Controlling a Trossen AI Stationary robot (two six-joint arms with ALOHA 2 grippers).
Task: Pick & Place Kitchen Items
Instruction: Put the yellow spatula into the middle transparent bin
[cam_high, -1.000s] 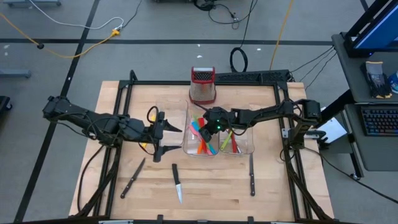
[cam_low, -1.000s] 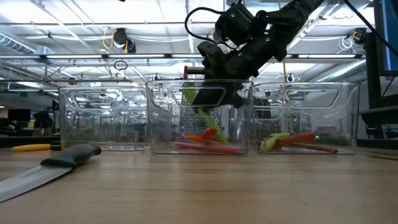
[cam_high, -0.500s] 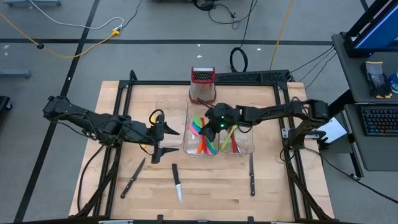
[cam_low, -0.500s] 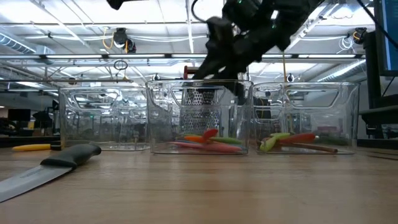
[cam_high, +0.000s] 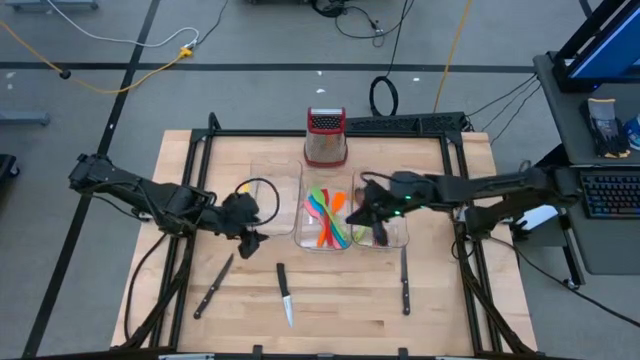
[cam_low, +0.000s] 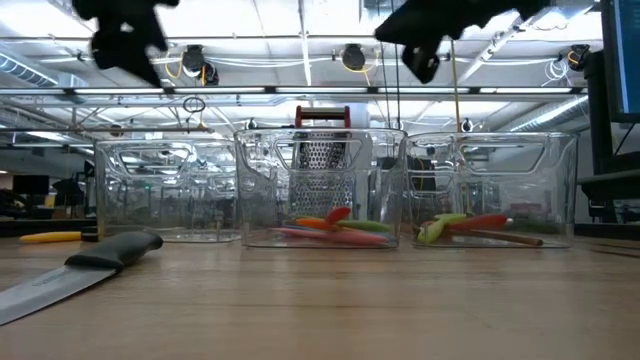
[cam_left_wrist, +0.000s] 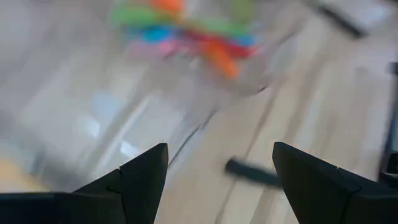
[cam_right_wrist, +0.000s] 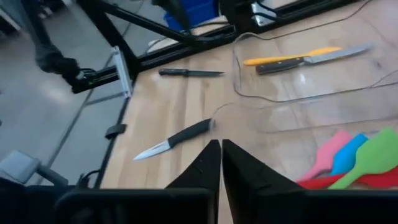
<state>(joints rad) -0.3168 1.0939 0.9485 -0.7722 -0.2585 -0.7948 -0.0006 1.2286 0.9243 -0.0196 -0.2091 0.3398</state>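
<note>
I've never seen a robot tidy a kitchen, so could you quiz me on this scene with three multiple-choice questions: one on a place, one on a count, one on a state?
1. Where does the grater stand?
A. Inside the left bin
B. Just behind the middle bin
C. At the table's front edge

2. How many knives lie on the bare wood outside the bins?
A. One
B. Five
C. Three

3. How is the right tool?
A. Shut and empty
B. Wide open
C. Shut on a green spoon

Answers:
1 B: the high view shows it on the far side of that bin, and the low view sees it through the bin.
2 C: knives lie at the front left, front middle and front right.
3 A: in the right wrist view its fingers meet with nothing between them.
</note>
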